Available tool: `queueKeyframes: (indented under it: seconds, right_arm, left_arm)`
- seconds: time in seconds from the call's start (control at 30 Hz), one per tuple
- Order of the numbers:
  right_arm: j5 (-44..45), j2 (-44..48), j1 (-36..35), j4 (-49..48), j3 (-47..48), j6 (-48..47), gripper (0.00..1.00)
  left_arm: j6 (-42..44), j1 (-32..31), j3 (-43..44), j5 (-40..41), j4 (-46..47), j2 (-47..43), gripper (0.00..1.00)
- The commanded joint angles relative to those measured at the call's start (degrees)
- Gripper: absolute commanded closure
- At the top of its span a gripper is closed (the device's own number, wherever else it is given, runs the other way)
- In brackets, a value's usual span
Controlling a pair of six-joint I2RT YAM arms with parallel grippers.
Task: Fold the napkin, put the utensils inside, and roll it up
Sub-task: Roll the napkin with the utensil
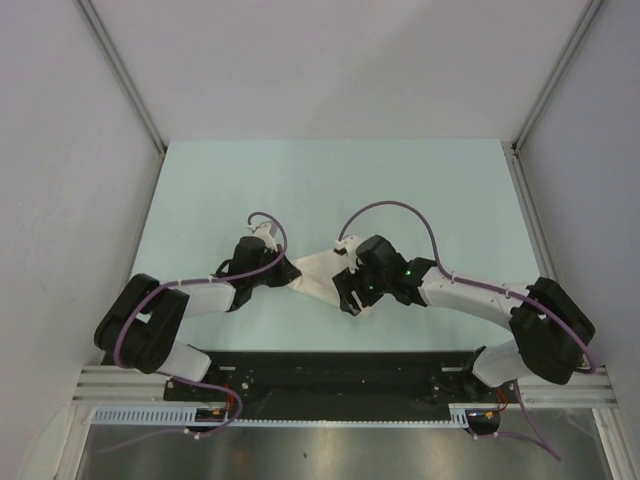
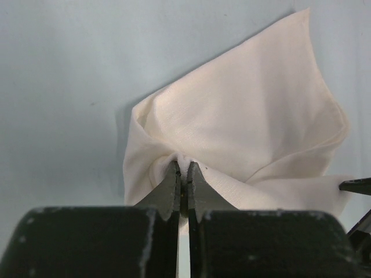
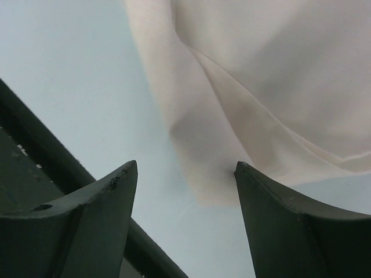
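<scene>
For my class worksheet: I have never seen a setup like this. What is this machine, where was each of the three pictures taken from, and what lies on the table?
These are two robot arms bolted at the near edge of a pale table. The overhead picture shows both, left arm and right arm. The other two come from wrist cameras, each looking past its own pincer. A cream napkin lies crumpled on the table. The left pincer is shut on a fold of it. The right pincer is open, holding nothing, the napkin's edge beyond it.
</scene>
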State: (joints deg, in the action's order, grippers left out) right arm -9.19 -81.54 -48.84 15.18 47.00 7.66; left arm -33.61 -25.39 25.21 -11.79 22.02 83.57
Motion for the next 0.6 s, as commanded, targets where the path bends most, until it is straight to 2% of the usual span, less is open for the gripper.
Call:
queueKeyframes:
  seconds: [0.0, 0.57]
  right_arm:
    - [6.4, -2.0, -1.5, -0.8, -0.5, -0.9, 0.27]
    - [9.1, -8.5, -3.1, -0.7, -0.1, -0.9, 0.29]
  left_arm:
    - [0.4, -0.1, -0.1, 1.6, -4.1, 2.2, 1.0]
    - [0.5, 0.3, -0.1, 1.3, -4.2, 2.5, 1.0]
